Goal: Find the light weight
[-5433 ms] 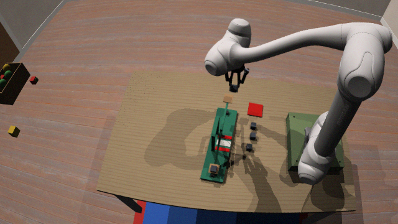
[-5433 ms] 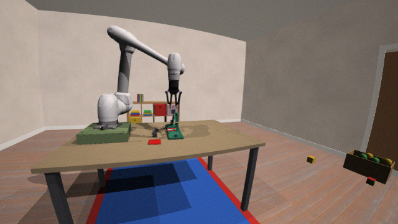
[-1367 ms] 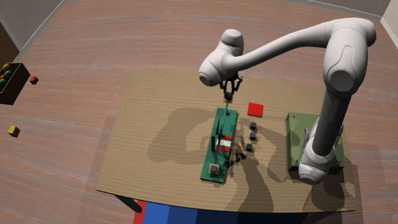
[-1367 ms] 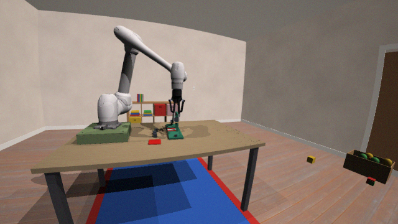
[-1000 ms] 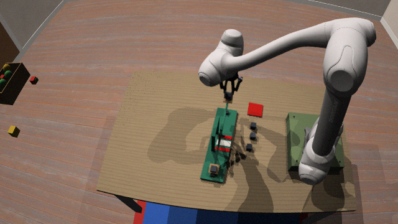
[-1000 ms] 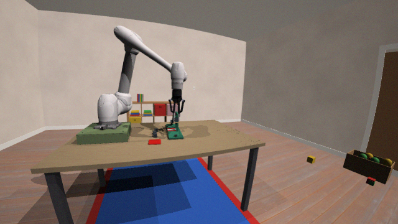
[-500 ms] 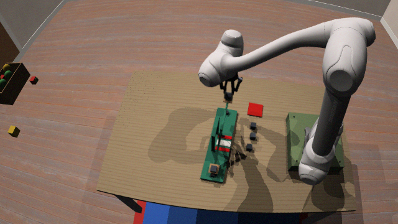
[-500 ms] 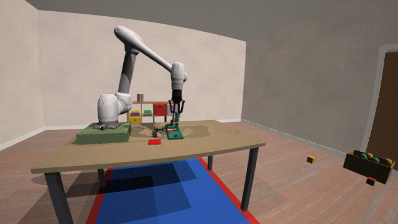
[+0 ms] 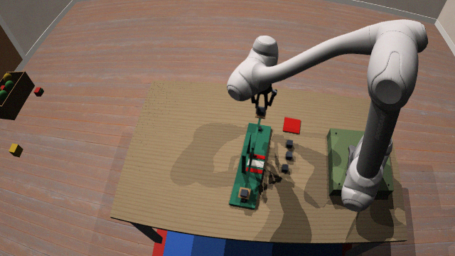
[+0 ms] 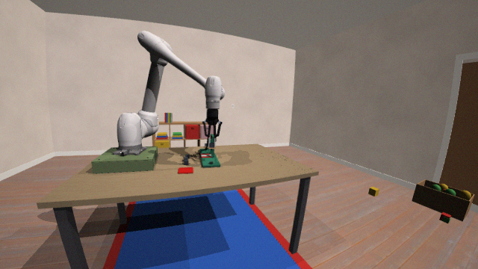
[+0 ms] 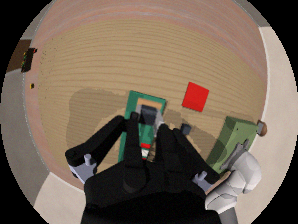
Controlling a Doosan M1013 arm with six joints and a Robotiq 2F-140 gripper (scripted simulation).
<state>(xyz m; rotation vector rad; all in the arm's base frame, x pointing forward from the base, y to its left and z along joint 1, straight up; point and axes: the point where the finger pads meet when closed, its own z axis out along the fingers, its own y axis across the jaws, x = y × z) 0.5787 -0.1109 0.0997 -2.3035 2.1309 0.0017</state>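
My gripper [image 9: 261, 111] [image 10: 211, 141] [image 11: 147, 112] is shut on a dark check weight [image 11: 148, 114] and holds it above the far end of the green rocker balance [image 9: 251, 178] [image 10: 209, 160] [image 11: 133, 101]. Another dark weight [image 9: 244, 193] sits on the balance's near pan. Three more weights [image 9: 289, 144] [image 9: 288, 155] [image 9: 284, 168] lie in a row on the table to the right of the balance. One of them shows in the wrist view [image 11: 185, 129]. The flat red dish [image 9: 291, 125] [image 10: 185, 170] [image 11: 195, 96] lies right side up, empty, beyond the row. I cannot tell where the pointer stands on the red and white scale [image 9: 256, 163].
The arm's green base block [image 9: 338, 153] [image 10: 125, 160] stands at the table's right side. On the floor are a yellow cube [image 9: 15, 149] [image 10: 373, 191], a red cube [image 9: 38, 91] and a box of balls [image 9: 11, 94] [image 10: 442, 196]. A shelf [image 10: 175, 134] stands by the wall.
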